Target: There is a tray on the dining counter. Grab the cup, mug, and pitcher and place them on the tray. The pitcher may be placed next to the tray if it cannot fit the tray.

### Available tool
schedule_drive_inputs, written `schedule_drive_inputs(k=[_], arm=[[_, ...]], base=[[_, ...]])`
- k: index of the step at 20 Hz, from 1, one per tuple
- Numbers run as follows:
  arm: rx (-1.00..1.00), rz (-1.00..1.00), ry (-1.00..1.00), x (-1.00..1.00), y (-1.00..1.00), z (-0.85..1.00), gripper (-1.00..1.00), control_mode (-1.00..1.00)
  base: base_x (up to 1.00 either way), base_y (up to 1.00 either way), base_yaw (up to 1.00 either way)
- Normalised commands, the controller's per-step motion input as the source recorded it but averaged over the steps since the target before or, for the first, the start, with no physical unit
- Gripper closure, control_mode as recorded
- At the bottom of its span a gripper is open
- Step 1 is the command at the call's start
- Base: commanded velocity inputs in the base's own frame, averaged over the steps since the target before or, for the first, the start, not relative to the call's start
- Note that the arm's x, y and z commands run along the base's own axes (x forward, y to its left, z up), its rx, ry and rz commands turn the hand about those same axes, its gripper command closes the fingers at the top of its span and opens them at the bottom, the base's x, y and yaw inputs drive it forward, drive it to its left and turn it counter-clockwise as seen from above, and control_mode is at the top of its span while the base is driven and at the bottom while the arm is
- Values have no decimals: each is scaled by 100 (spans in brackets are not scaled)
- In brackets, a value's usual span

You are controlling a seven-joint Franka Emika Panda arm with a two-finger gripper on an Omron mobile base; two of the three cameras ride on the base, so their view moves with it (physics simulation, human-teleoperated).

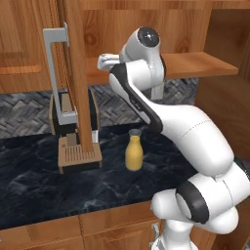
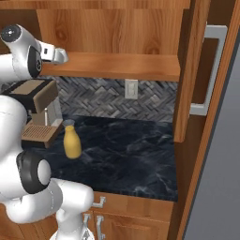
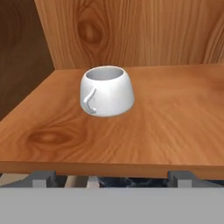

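While the arm reached up toward the wooden shelf [image 1: 195,66] in the left base view, the pitcher [image 1: 134,152] stood well below the claw [image 1: 104,62] on the black worktop [image 1: 49,185], beside the coffee machine [image 1: 73,132]. Seen from the right base view, the pitcher [image 2: 71,142] likewise sat low beneath the raised hand. Through the hand view, the mug [image 3: 106,91] rested on the shelf straight ahead of the claw, whose fingertips [image 3: 41,177] stood spread and empty. Judging by this, nothing had reached the tray yet; both vessels remained.
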Motion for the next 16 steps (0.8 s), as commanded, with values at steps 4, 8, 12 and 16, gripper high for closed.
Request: schedule_drive_inputs(k=[4,8,12,16], arm=[[0,0,0,27,5,0,-100,-100],[0,0,0,26,5,0,-100,-100],[0,0,0,24,6,0,-100,-100],[0,0,0,19,10,-4,-100,-100]], base=[[0,0,0],[0,0,0],[0,0,0],[0,0,0]])
